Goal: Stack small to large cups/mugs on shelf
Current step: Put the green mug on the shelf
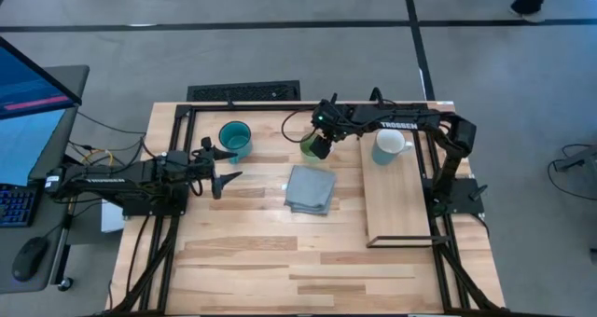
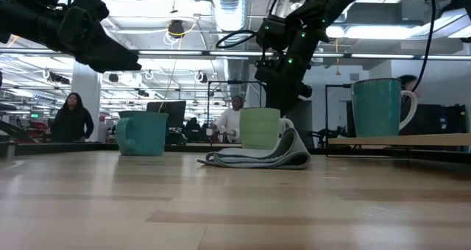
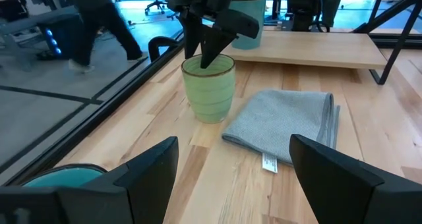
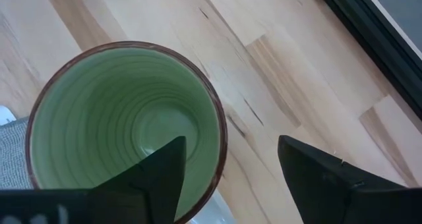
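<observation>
Right arm stretched from its base at the table's (image 1: 242, 261) right edge, reaching leftward over the far end of the shelf (image 1: 399, 200), wrist bent downward. Right pincer (image 1: 320, 147) poised directly above the light green mug (image 1: 311, 149), fingers spread wide and straddling the rim: one finger (image 4: 155, 178) over the mug's inside, the other finger (image 4: 323, 178) outside it over bare wood (seen from the right wrist). Nothing gripped; whether either finger touches the rim cannot be told.

Light green mug upright on the table, at the far edge of the folded grey cloth (image 1: 310, 188), apparently touching it in the low view. Handle visible on its right side in the low view.

Left arm lying low along the left side of the table, pointed rightward. Left pincer (image 1: 219, 177) raised above the table (clear of the surface in the low view), fingers wide apart and empty, aimed toward the cloth and the green mug. Teal-blue mug (image 1: 235, 139) upright just beyond the left pincer, on its far side, well apart from the green mug.

White-handled teal-blue mug (image 1: 388, 146) upright on the far end of the shelf, right of the right pincer, handle turned rightward. Shelf running near-to-far along the right side of the table, its near stretch bare.

People visible in the room beyond the table.
</observation>
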Controlling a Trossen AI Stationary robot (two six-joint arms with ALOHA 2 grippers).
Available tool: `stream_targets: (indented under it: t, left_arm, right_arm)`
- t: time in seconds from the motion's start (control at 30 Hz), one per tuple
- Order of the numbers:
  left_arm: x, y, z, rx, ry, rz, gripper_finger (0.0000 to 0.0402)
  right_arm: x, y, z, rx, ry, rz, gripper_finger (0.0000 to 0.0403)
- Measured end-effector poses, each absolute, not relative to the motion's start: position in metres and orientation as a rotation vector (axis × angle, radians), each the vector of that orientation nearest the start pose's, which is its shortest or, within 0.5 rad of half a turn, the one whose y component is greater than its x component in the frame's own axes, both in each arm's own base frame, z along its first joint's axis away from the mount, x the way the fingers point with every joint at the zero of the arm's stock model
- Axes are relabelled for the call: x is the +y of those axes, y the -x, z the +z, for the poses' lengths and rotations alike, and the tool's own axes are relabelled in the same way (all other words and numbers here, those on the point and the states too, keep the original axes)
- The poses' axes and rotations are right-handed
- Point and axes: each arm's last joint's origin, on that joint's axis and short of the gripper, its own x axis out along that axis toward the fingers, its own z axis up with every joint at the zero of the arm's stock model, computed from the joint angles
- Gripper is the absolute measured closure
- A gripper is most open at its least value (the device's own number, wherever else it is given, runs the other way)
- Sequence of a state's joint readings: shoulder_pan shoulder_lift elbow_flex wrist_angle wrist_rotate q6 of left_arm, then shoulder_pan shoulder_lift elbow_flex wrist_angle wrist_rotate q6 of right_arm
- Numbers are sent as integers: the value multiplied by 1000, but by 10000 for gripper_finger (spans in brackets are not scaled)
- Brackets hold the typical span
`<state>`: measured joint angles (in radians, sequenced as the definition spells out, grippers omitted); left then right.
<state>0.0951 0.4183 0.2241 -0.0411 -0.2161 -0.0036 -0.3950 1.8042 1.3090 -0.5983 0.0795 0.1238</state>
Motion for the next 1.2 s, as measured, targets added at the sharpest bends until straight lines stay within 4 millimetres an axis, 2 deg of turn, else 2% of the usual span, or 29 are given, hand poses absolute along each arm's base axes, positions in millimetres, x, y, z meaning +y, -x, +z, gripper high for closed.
stream_targets:
  t: [0.13,0.3,0.7,1.2]
  left_arm:
    - [18,-123,200,235,-10,310,120]
    - [18,-123,200,235,-10,310,120]
    - [18,-123,200,235,-10,310,120]
    - [18,-123,199,240,-11,310,120]
  right_arm:
    - [-144,-340,211,1063,-283,-494,168]
    - [-144,-340,211,1063,-283,-494,220]
    - [-144,-341,211,1066,-257,-471,383]
    - [-143,-341,211,1063,-278,-458,384]
